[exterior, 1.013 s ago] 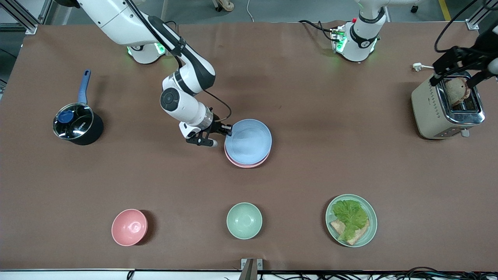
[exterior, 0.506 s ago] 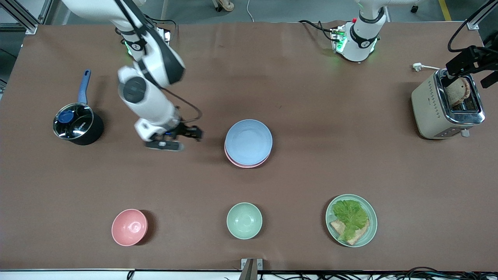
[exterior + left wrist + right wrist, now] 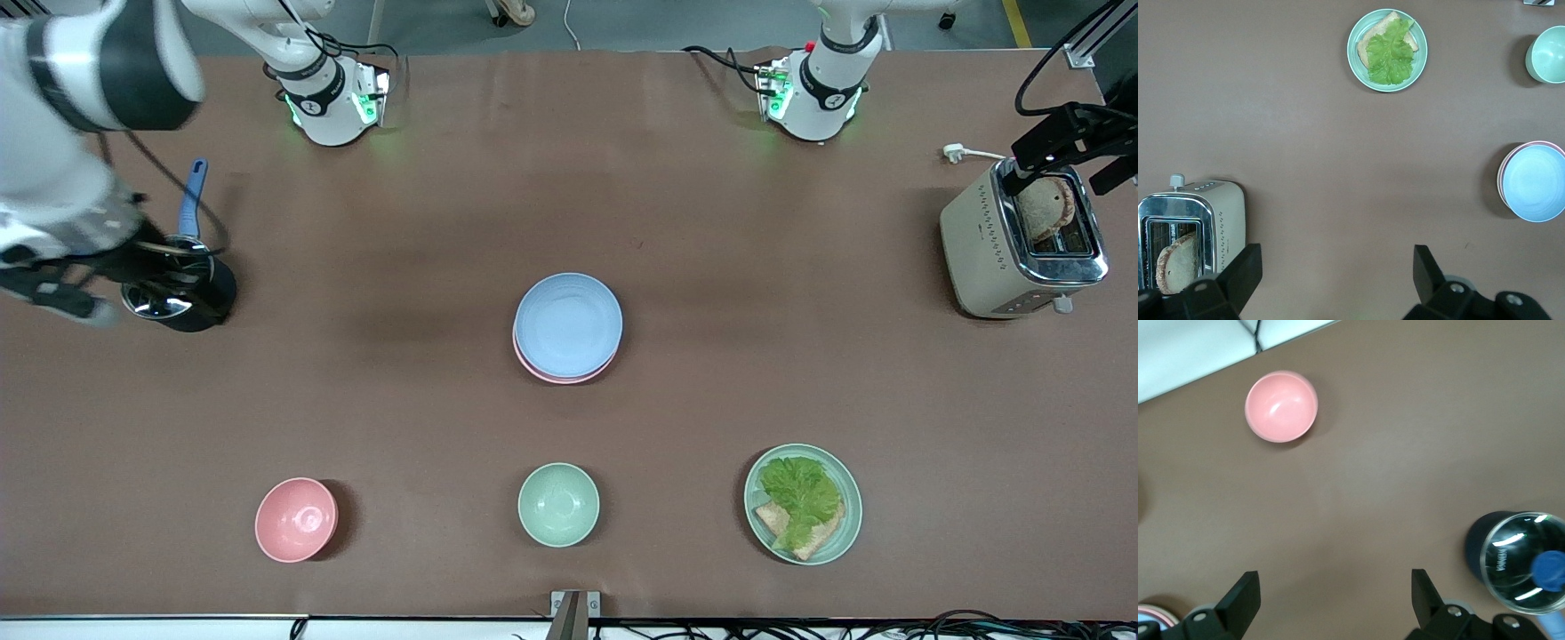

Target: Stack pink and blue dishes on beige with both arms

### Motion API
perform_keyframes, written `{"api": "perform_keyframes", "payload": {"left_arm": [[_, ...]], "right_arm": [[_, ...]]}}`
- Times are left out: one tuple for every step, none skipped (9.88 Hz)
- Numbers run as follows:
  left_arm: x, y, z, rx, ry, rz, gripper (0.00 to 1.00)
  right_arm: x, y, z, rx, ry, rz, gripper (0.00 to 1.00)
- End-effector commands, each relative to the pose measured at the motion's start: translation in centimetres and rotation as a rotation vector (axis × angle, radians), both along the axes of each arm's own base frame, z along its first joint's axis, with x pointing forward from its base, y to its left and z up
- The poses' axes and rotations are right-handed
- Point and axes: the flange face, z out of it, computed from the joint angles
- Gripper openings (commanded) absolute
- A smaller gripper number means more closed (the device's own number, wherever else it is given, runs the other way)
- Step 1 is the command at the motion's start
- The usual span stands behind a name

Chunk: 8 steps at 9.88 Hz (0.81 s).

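Blue plate [image 3: 569, 324] is seen lying on top of the pink plate [image 3: 560, 377] near the middle of the table [image 3: 711, 267], with only a thin crescent of pink rim showing at the edge nearer the front camera. A beige plate cannot be made out under the two. In the left wrist view the same stack is shown, the blue plate [image 3: 1535, 183] with a sliver of pink rim [image 3: 1502, 172] along one side.

The right gripper [image 3: 84, 284] is held up over the left part of the table at the right arm's end, just beside a dark pot [image 3: 178, 289] with a glass lid and a blue handle; its jaws are seen spread wide apart and empty in the right wrist view [image 3: 1331, 600]. The left gripper [image 3: 1076, 147] is held over the toaster [image 3: 1022, 244] near the table corner at the left arm's end, where a slice of bread [image 3: 1042, 206] stands in the slot; its jaws are likewise wide apart and empty [image 3: 1338, 275].

Along the table edge nearest the front camera, a pink bowl [image 3: 296, 519], a green bowl [image 3: 558, 504] and a green plate [image 3: 843, 537] bearing lettuce and bread are set well apart.
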Motion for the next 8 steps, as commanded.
{"api": "perform_keyframes", "payload": {"left_arm": [[-0.2, -0.1, -1.7, 0.067, 0.037, -0.037, 1.00], [-0.3, -0.7, -1.8, 0.071, 0.041, -0.063, 1.00], [-0.4, -0.7, -1.6, 0.067, 0.039, -0.062, 1.00], [-0.3, -0.6, -1.7, 0.056, 0.040, -0.056, 1.00], [-0.3, -0.7, -1.7, 0.052, 0.040, -0.049, 1.00], [-0.4, -0.8, -1.6, 0.051, 0.041, -0.049, 1.00], [-0.4, -0.8, -1.6, 0.016, 0.044, -0.048, 1.00], [-0.4, -0.7, -1.7, 0.011, 0.049, -0.049, 1.00]], "right_arm": [[-0.5, -2.8, 5.2, -0.019, 0.057, 0.058, 1.00], [-1.4, -3.9, 6.6, -0.024, 0.075, 0.100, 1.00], [-2.2, -4.8, 9.1, -0.022, 0.081, 0.112, 1.00], [-3.3, -4.9, 12.0, 0.014, 0.099, 0.116, 1.00], [-3.8, -5.9, 13.0, 0.023, 0.114, 0.129, 1.00], [-3.6, -6.8, 12.8, 0.011, 0.119, 0.198, 1.00], [-3.8, -7.9, 12.7, 0.016, 0.121, 0.207, 1.00], [-3.7, -8.0, 12.6, 0.016, 0.122, 0.209, 1.00]]}}
